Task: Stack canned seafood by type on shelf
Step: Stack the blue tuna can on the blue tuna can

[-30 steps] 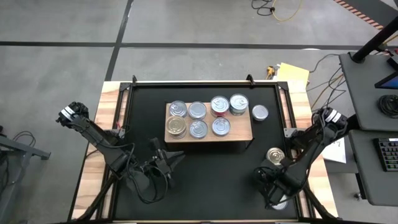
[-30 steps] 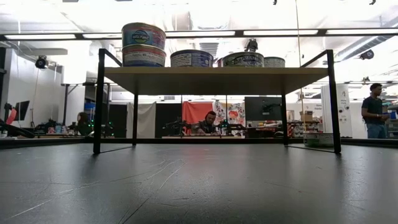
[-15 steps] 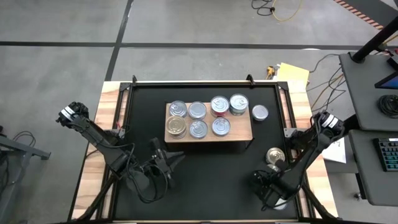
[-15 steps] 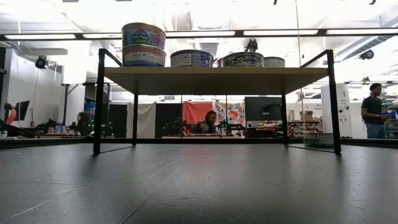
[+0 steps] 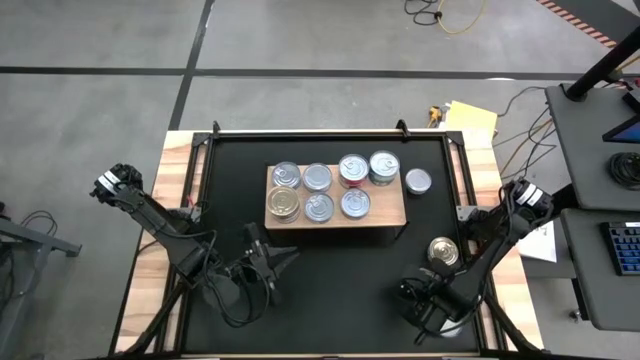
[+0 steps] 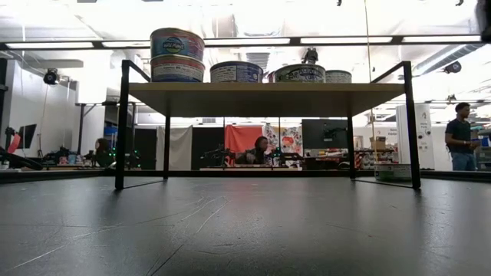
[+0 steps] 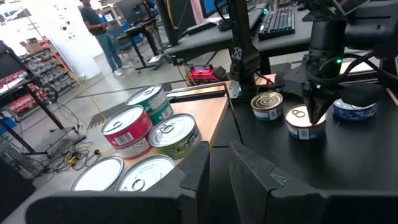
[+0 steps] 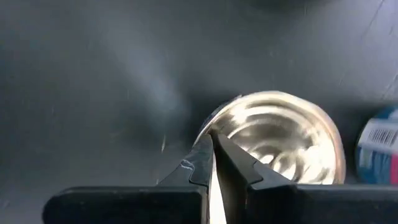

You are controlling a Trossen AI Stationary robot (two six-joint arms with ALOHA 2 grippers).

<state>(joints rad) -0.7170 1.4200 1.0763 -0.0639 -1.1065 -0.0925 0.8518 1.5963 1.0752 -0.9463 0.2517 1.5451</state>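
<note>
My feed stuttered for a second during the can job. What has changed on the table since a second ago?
The right arm has drawn back toward the table's near edge: its shut gripper, empty, now sits farther from the loose can on the mat, uncovering it fully. Nothing was picked up or let go. The left gripper waits in the same spot, and the cans on the shelf and the can beside it have not moved.

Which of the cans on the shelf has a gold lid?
The can at the front left corner of the shelf, nearest the left arm. The others on the shelf show silver lids.
</note>
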